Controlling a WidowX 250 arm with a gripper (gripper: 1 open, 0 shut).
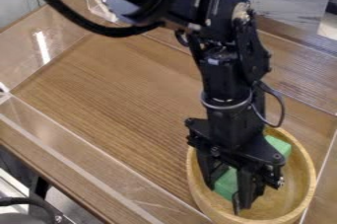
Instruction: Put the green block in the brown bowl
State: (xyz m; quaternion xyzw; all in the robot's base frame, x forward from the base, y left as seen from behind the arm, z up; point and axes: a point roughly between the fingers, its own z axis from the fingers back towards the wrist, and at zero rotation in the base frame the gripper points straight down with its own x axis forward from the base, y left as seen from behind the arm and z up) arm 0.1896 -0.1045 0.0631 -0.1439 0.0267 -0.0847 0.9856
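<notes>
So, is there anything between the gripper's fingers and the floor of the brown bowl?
In the camera view, the gripper reaches down inside the brown bowl, shut on the green block. Nothing else shows beneath it; the arm hides part of the bowl's floor.

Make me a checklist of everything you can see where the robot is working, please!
Surface: wooden table with clear grain; a see-through sheet edge runs along its near left side.
Job's things: green block is down inside the brown bowl, between the gripper's fingers; its far end shows behind the gripper.
Clutter: nothing seen.
Grippers: gripper points down into the bowl, shut on the green block.
Cables: black cable loops from the arm's upper part.
Surroundings: blurry pale background, cannot tell what it is.
</notes>
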